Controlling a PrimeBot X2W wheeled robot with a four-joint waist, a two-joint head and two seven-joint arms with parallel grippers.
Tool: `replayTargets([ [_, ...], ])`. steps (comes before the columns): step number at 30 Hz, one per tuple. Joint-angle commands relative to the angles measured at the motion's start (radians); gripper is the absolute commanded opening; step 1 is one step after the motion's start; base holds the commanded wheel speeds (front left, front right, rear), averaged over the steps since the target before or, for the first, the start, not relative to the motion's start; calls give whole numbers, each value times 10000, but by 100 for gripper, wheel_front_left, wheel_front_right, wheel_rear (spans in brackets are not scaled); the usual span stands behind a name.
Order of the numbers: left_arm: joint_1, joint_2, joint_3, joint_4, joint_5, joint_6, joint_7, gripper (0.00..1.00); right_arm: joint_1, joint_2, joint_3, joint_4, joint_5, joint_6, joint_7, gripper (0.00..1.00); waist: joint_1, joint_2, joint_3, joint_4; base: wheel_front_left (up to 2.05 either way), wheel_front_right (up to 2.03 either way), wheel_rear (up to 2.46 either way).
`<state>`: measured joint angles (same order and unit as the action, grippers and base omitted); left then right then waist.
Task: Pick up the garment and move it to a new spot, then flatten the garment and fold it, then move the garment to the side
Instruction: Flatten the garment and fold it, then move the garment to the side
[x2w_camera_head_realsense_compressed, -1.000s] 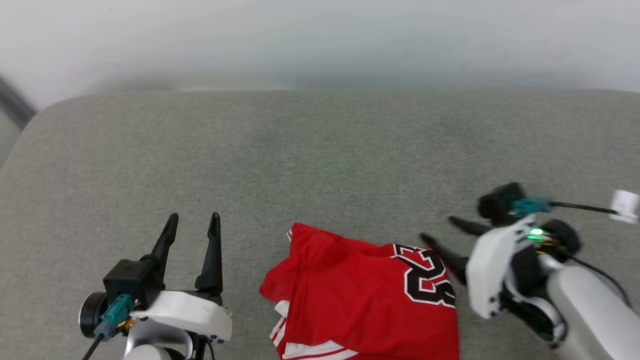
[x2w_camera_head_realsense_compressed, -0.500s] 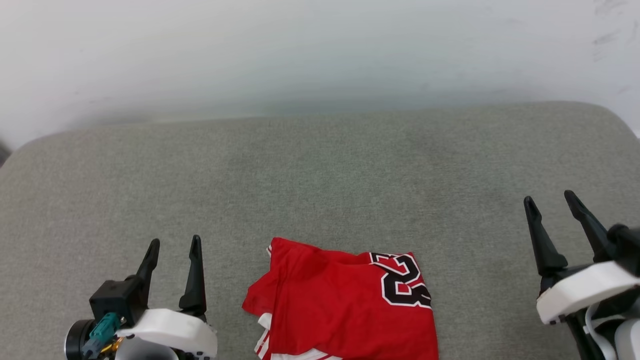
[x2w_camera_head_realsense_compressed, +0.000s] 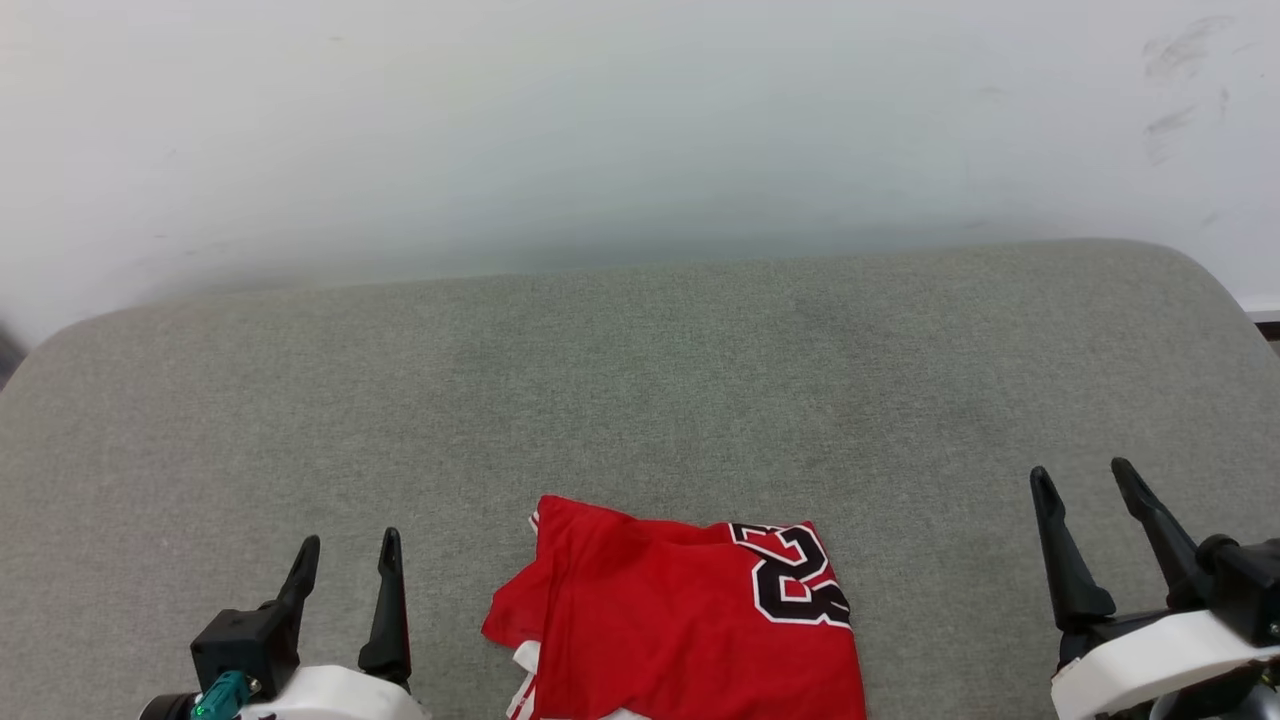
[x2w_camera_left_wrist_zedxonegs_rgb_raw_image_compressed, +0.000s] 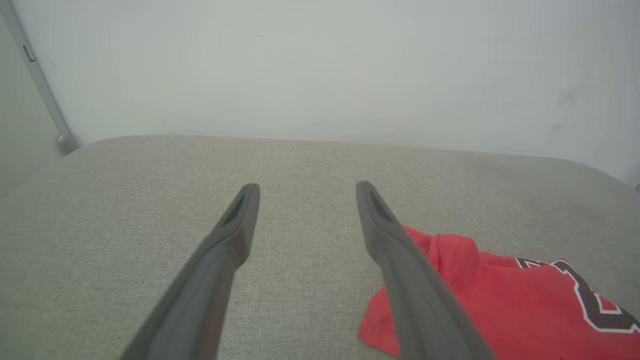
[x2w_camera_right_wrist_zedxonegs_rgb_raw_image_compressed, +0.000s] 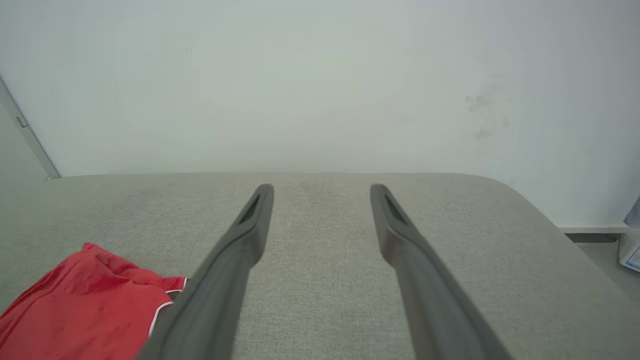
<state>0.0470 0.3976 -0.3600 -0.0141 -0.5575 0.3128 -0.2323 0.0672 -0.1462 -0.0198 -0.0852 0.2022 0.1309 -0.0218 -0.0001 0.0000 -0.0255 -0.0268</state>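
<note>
The garment (x2w_camera_head_realsense_compressed: 670, 620) is a red jersey with a black number outlined in white, lying folded at the near middle of the grey cushioned surface (x2w_camera_head_realsense_compressed: 640, 380); its near part runs off the bottom of the head view. White striped trim peeks out at its lower left. My left gripper (x2w_camera_head_realsense_compressed: 346, 547) stands open at the lower left, clear of the cloth. My right gripper (x2w_camera_head_realsense_compressed: 1082, 472) stands open at the lower right, well apart from it. The garment (x2w_camera_left_wrist_zedxonegs_rgb_raw_image_compressed: 500, 305) lies right of the left fingers, and the garment (x2w_camera_right_wrist_zedxonegs_rgb_raw_image_compressed: 85, 305) lies left of the right fingers. Nothing is between either pair.
A pale wall (x2w_camera_head_realsense_compressed: 640, 130) rises right behind the surface. The surface has rounded far corners; past its right edge lies the floor with a baseboard (x2w_camera_right_wrist_zedxonegs_rgb_raw_image_compressed: 595, 230). A grey post (x2w_camera_left_wrist_zedxonegs_rgb_raw_image_compressed: 40, 85) stands by the wall at the far left.
My right gripper has drawn back from the garment's right edge to the lower right, fingers now pointing up. The head camera has also shifted, so the whole picture has moved. The garment lies still.
</note>
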Motion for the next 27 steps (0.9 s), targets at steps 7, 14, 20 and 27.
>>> replayTargets([
  [7,-14,38,10,-64,60,127,-61,100,92,56,-8,-236,115,-4,326,100,1,0,58,9,0,0,0],
  [14,-111,-24,62,-190,118,123,-148,100,35,182,-124,18,921,-4,905,100,1,0,143,110,0,0,0],
  [20,-318,-183,111,-377,286,44,-265,100,-47,-494,-617,1409,3734,-2,3335,100,1,0,367,536,0,0,0],
  [27,-695,-552,28,-289,460,-164,-308,100,-440,-1085,-316,2922,6512,-2,5867,100,1,0,802,1350,0,0,0],
])
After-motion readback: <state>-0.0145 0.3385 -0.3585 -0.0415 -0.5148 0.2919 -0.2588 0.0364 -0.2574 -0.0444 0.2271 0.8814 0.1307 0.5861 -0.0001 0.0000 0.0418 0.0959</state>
